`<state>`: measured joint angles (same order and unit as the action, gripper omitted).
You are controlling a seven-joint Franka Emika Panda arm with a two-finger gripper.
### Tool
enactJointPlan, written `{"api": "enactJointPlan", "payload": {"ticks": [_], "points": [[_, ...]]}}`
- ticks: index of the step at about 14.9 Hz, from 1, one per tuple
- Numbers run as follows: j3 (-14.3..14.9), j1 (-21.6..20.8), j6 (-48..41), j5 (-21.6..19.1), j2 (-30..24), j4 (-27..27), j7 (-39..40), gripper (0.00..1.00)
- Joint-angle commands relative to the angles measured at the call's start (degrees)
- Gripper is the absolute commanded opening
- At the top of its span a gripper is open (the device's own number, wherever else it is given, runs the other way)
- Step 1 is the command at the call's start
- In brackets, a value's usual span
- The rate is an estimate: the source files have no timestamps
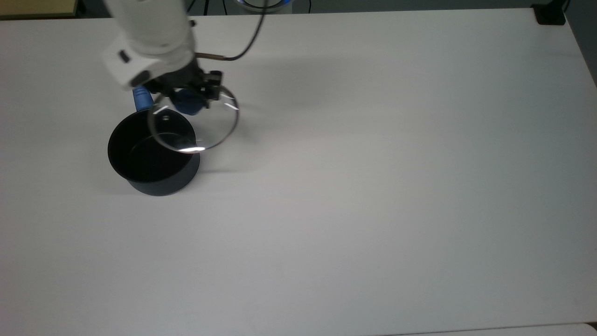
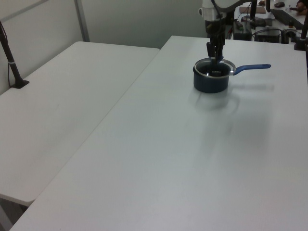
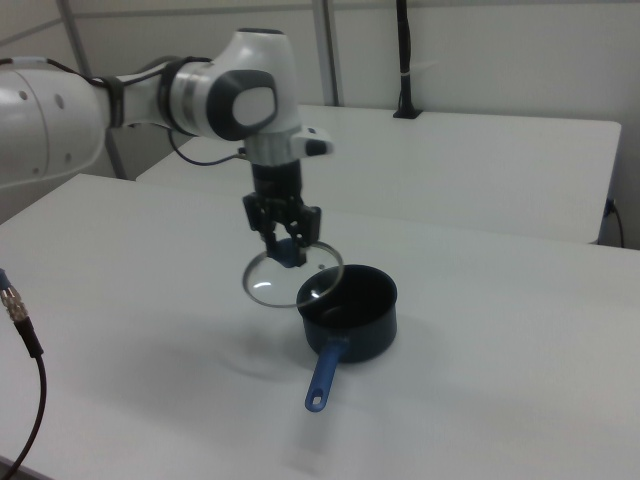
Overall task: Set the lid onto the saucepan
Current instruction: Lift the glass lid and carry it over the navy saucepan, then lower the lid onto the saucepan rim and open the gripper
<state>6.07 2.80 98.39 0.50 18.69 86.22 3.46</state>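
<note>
The lid (image 1: 205, 127), clear glass with a metal rim, hangs tilted in the air by its blue knob (image 1: 188, 102). My gripper (image 1: 189, 99) is shut on that knob. In the top view the lid's left part overlaps the upper right rim of the saucepan (image 1: 140, 163), which stands upright on the white table (image 1: 373, 186). My arm covers most of its blue handle (image 1: 139, 99). In the right view the lid (image 3: 275, 285) hovers just left of the saucepan (image 3: 352, 318), under the gripper (image 3: 288, 243). In the left view the gripper (image 2: 215, 54) is above the saucepan (image 2: 210, 81).
A black block (image 1: 550, 14) sits at the table's far right corner in the top view. In the left view a second white table (image 2: 72, 96) with a black post (image 2: 12, 62) adjoins on the left. A loose cable (image 3: 25, 345) hangs at the right view's left edge.
</note>
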Motion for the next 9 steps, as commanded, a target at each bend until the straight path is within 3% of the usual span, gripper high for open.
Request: {"api": "enactJointPlan", "payload": {"ticks": [1,3,9], "points": [[-0.09,3.35,1.97,0.55,3.80,-3.69,1.37,0.50],[-0.18,5.45,4.69,0.55,4.07,-3.69,1.29,0.50],[-0.09,5.90,6.11,0.47,5.12,-3.69,0.76,0.50]]}}
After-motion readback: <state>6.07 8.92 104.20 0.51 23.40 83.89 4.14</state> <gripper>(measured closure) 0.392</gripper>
